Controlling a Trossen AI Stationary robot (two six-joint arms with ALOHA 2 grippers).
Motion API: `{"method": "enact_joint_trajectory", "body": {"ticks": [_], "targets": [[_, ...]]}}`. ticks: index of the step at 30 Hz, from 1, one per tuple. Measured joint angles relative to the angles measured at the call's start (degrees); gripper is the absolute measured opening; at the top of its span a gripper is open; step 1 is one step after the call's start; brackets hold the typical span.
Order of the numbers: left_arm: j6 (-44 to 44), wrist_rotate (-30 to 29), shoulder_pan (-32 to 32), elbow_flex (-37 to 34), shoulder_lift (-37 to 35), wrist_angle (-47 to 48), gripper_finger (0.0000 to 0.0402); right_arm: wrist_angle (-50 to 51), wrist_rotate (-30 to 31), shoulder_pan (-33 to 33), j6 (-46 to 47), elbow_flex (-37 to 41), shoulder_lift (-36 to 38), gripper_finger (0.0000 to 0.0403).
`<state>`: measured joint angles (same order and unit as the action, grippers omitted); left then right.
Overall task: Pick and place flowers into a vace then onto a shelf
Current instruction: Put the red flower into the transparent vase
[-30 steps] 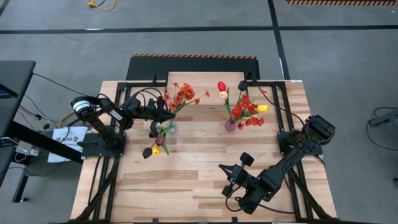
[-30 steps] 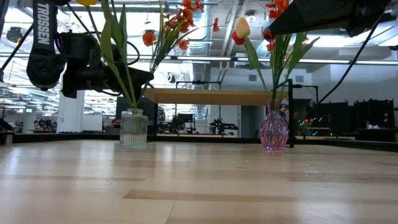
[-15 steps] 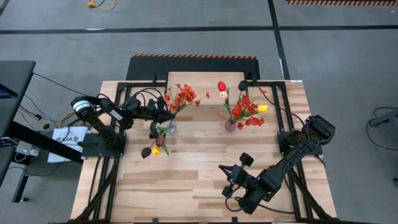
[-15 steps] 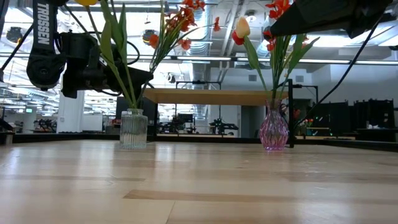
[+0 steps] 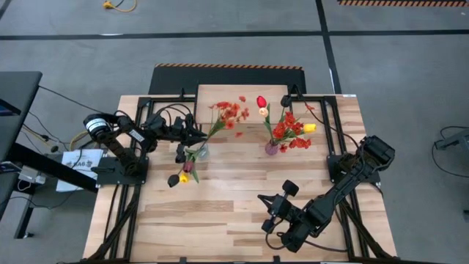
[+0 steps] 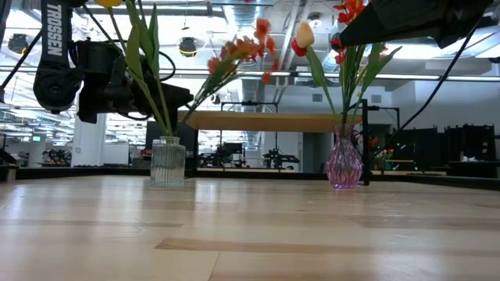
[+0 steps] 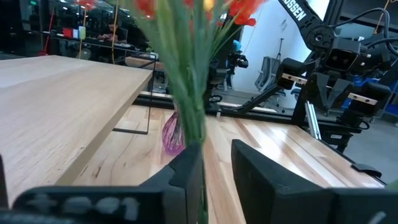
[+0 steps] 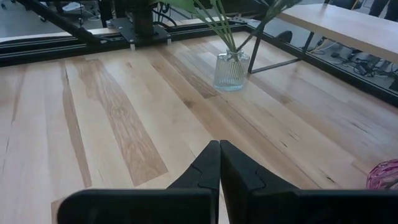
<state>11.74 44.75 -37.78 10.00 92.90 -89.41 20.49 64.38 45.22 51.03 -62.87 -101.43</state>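
We see the large slatted light-wood table (image 5: 242,213) filling the middle of the high view, with the low light-wood plank shelf on thin black legs (image 5: 220,92) at its upper centre. The dark left arm, with white "TROSSEN" lettering (image 6: 53,30) readable at the upper left of the low view, reaches in from the left; its left gripper (image 5: 199,135) sits beside the ribbed clear glass vase (image 5: 198,152), left of centre. In the left wrist view a spray of small red-orange blossoms on green stems (image 7: 186,74) stands between the parted fingers (image 7: 264,171), leaning against one, unclamped. Right of centre, a pink glass vase (image 5: 272,149) holds red, cream and yellow flowers (image 5: 287,126). At the lower right, the right gripper (image 5: 267,202) hovers over bare wood, fingers pressed together, empty.
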Motion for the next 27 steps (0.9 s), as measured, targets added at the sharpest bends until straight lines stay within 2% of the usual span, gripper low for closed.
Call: {"method": "enact_joint_trajectory", "body": {"ticks": [7,18,27], "targets": [[-0.28,-0.02,0.00,0.00,0.00,0.01,0.0070,-0.06,0.00,0.01,0.02,0.00,0.00,0.0001],[-0.41,-0.09,0.00,0.00,0.00,0.02,0.0024,-0.22,-0.07,0.01,0.02,0.00,0.00,0.0001],[-0.41,-0.19,0.00,0.00,0.00,0.04,0.0020,-0.26,-0.11,0.00,0.02,-0.01,0.00,0.0001]]}}
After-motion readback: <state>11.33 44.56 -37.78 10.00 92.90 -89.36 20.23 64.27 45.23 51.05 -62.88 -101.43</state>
